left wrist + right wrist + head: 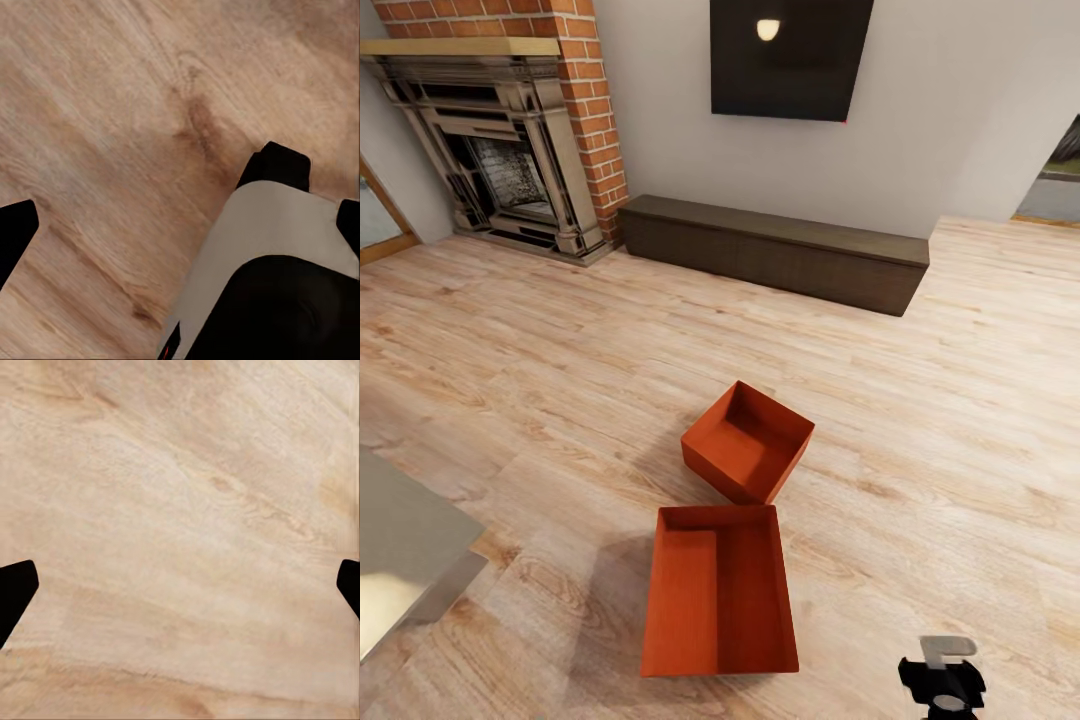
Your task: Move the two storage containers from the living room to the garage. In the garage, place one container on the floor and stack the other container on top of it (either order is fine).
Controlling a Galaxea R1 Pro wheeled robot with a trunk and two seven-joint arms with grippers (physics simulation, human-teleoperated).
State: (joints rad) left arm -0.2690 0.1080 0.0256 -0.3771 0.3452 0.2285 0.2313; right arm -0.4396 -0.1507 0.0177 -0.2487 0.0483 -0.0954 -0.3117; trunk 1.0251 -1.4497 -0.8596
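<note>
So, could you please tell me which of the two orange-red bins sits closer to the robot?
The nearer storage container, squared to the view at the bottom of the head view. The other container lies beyond it, turned diagonally, toward the dark cabinet.

2 orange-red bins [720,590] [748,440], corners touching

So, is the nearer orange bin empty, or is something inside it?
Empty. The head view looks straight down into the nearer bin: only its bare orange bottom and inner walls show. It stands upright on the wood floor.

We see both grippers, left [180,225] and right [180,585], fingers spread wide, empty, over plank floor [180,472].
</note>
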